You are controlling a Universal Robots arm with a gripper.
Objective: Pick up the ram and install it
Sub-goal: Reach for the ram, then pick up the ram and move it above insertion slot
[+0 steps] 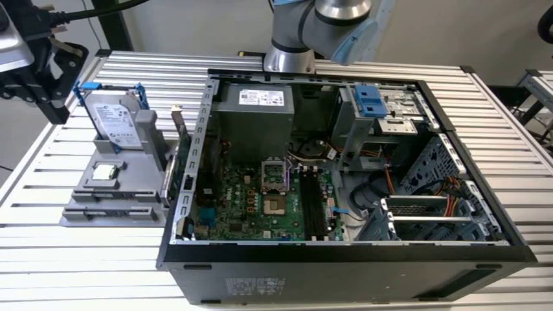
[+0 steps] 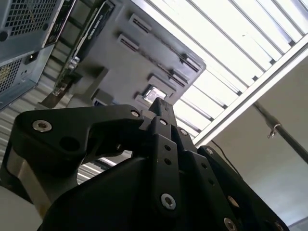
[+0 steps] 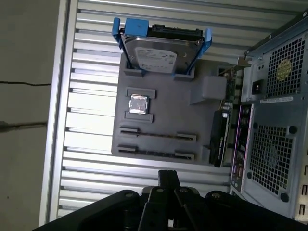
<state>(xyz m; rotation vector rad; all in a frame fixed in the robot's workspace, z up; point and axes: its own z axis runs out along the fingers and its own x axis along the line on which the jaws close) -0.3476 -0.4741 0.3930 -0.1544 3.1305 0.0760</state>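
**Above the parts tray [image 3: 163, 115]: gripper [image 3: 168, 175] empty, ram [image 3: 158, 136] in its rack**

Exterior view: an open computer case [image 1: 346, 272] lies on a slatted metal table [image 1: 78, 272]. Its green motherboard [image 1: 250, 201] faces up, with long black memory slots [image 1: 313, 202] beside the processor socket. On the exterior view's left of the case sits the grey tray. A hard drive with blue rails [image 1: 116, 120] stands on edge at the tray's far end, and a small silver processor chip [image 1: 105, 172] lies near the middle. The black gripper hangs in the air at the exterior view's far left, near the hard drive and touching nothing.

Second wrist view: the gripper's black linkages are seen close up. Its fingers meet at a single tip with nothing between them. The grey tray and the table slats lie beyond the tip.

First wrist view: the camera looks down on the tray. The ram appears to be the thin dark strip standing on edge between two grey end brackets, though it is slim and hard to make out. It is between the processor chip and the gripper's tip, well apart from the joined fingertips. The case's perforated rear panel [image 3: 272, 159] is beside the tray.
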